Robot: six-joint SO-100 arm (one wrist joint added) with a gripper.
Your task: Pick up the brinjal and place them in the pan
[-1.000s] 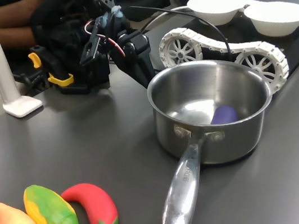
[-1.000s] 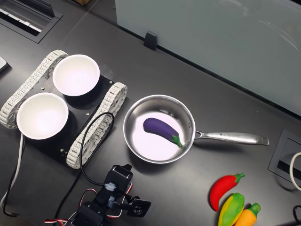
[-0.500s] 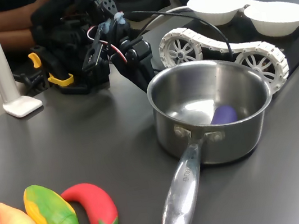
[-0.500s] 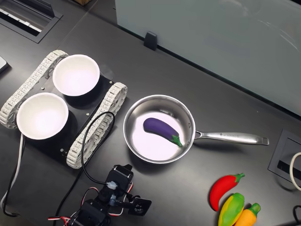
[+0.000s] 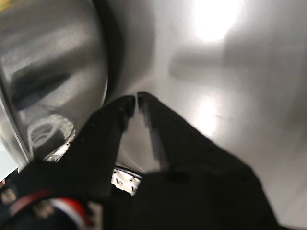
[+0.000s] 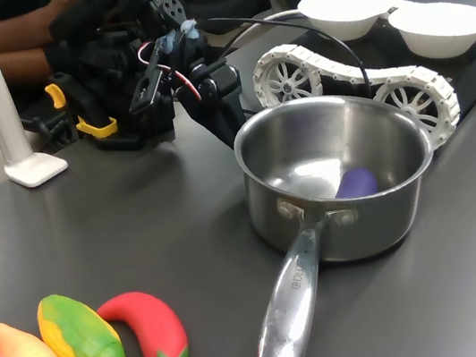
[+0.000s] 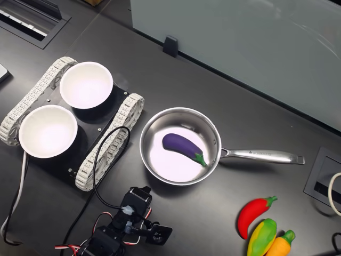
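**Brinjal sitting in the pan, seen from the second exterior view**

The brinjal [image 7: 184, 149] is seen lying flat on the pan's [image 7: 154, 162] floor, green stem end pointed toward the long handle, which sticks out to the second exterior view's right. Two white bowls [image 7: 85, 84] are parked on a tracked base [image 7: 109, 141] at the left. A red chilli [image 7: 253, 214], corn [image 7: 261, 237] and an orange veggie [image 7: 279, 245] are bunched on the dark surface [image 7: 213, 96] at lower right. The arm [image 7: 125, 229] is tucked at the bottom edge, close to the pan.
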